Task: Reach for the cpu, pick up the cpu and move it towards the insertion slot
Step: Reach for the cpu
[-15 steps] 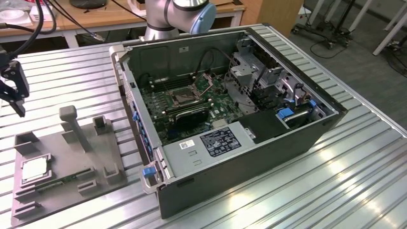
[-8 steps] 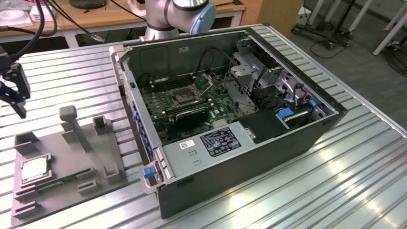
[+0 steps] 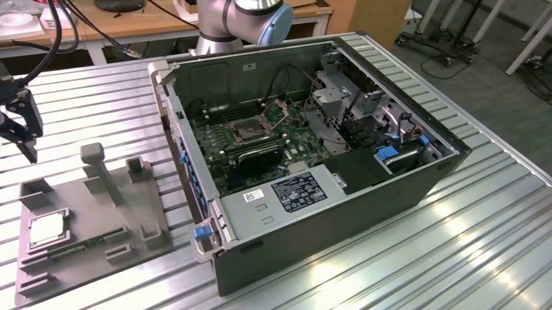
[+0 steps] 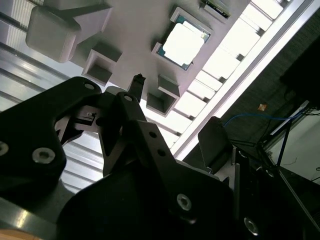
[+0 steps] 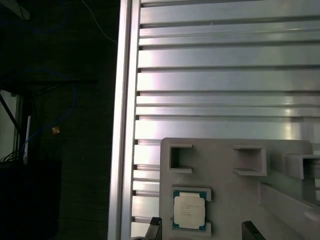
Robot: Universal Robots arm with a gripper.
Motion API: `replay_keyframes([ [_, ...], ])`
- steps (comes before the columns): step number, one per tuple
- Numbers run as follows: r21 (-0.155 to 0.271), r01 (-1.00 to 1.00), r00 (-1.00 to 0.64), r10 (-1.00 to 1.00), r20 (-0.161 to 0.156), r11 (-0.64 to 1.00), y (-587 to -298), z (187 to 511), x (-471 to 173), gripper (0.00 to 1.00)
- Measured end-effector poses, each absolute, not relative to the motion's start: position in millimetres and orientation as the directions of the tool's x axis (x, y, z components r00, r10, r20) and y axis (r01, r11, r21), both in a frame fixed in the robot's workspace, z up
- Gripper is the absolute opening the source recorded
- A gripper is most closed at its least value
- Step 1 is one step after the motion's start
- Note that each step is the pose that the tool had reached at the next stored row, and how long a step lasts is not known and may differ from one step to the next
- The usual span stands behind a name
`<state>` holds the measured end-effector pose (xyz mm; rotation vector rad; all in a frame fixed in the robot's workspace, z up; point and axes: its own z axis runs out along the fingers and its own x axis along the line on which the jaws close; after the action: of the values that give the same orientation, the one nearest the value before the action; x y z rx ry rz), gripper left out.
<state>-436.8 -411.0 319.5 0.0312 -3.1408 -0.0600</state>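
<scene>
**Open gripper over the fixture, cpu not yet lifted**

In the exterior view the gripper [image 3: 19,132] hangs empty with its fingers spread, at 12 o'clock from the cpu [image 3: 48,229]. The cpu lies flat in a recess of the grey fixture [image 3: 82,213]. The insertion slot [image 3: 245,132] sits inside the computer case [image 3: 362,194], at 2 o'clock from the cpu, well apart.

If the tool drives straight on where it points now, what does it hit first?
Probably the cpu in its recess on the grey fixture: in the first wrist view it sits roughly between the open tool's fingertips, with nothing in between. Depth is unclear, so a fingertip could meet the fixture first.
</scene>
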Motion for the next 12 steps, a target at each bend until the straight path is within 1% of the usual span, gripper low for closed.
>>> replay_keyframes([
  [12,0.038,-0.020,-1.000,-0.020,0.000,0.999,-411.8,313.0,-436.8,0.71],
])
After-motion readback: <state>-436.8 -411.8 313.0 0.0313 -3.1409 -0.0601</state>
